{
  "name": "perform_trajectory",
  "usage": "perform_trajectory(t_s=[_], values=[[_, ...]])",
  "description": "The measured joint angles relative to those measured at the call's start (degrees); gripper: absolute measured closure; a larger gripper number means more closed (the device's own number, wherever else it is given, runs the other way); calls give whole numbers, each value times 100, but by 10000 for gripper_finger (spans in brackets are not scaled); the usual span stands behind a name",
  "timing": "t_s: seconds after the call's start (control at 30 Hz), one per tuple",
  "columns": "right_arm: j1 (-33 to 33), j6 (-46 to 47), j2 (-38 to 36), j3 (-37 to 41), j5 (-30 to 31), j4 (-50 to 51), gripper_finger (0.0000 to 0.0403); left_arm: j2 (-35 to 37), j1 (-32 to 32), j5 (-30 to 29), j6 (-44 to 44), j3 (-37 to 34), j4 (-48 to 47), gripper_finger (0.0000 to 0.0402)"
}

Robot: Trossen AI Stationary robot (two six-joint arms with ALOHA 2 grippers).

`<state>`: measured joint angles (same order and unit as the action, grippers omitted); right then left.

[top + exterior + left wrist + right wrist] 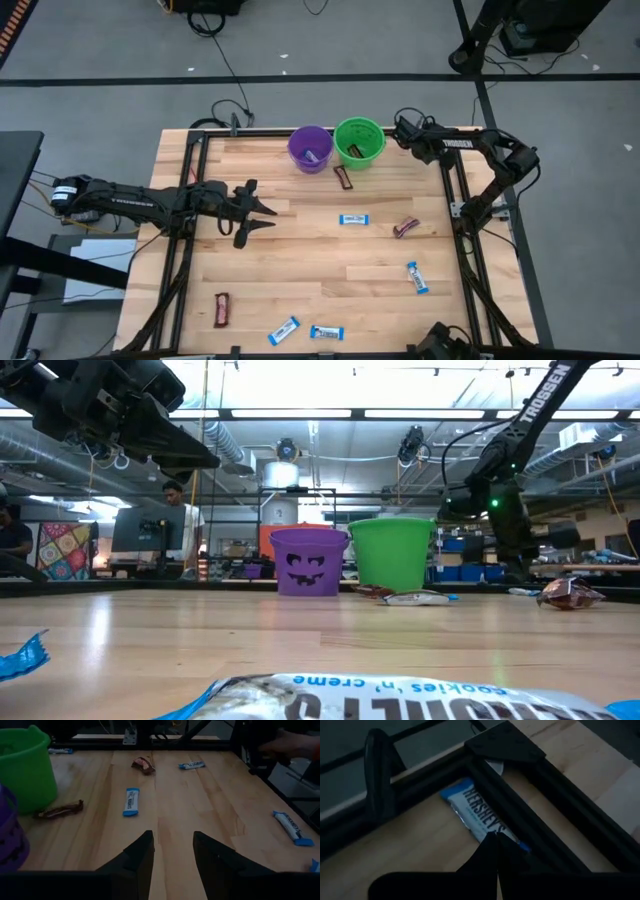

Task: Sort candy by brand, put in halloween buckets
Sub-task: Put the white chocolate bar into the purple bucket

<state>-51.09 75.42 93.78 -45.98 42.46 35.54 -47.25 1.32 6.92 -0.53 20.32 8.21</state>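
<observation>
Right wrist view is showing a blue-and-white bar point(482, 817) reading "HERSHEY'S", lying against the black frame rail at the desk point(330, 260) corner, with the right gripper point(496, 851) over it, jaws pressed together. Left gripper point(262, 220) is hovering mid-desk, jaws spread (arm lettered "TROSSEN"). Purple bucket point(310, 148) and green bucket point(359, 141) are standing side by side; a blue-and-white wrapper point(330, 698) is reading "cookies 'n' creme".

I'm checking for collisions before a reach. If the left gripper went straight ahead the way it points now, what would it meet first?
Probably the blue-and-white candy bar at mid-table. The left gripper is open, pointing across the table toward the right side, with bare wood between. It hovers above the table, so it might pass over.
</observation>
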Motion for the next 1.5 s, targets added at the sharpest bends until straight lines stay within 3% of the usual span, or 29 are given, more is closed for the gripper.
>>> perform_trajectory(t_s=[0.27,0.53,0.9,1.2,1.37,1.5], values=[[-57,155,0,0,-736,20,398,-1,0,-2,19,0,27,260],[238,1462,0,0,-403,589,398,5,15,270,168,0,9,260],[381,1125,379,56,-668,19,398,9,20,474,140,0,365,260],[615,2773,452,303,30,-72,398,11,17,474,-7,0,582,260],[767,3100,403,354,338,-165,398,9,17,474,15,0,589,260],[992,3085,89,354,979,-421,398,10,17,472,19,0,680,260]])
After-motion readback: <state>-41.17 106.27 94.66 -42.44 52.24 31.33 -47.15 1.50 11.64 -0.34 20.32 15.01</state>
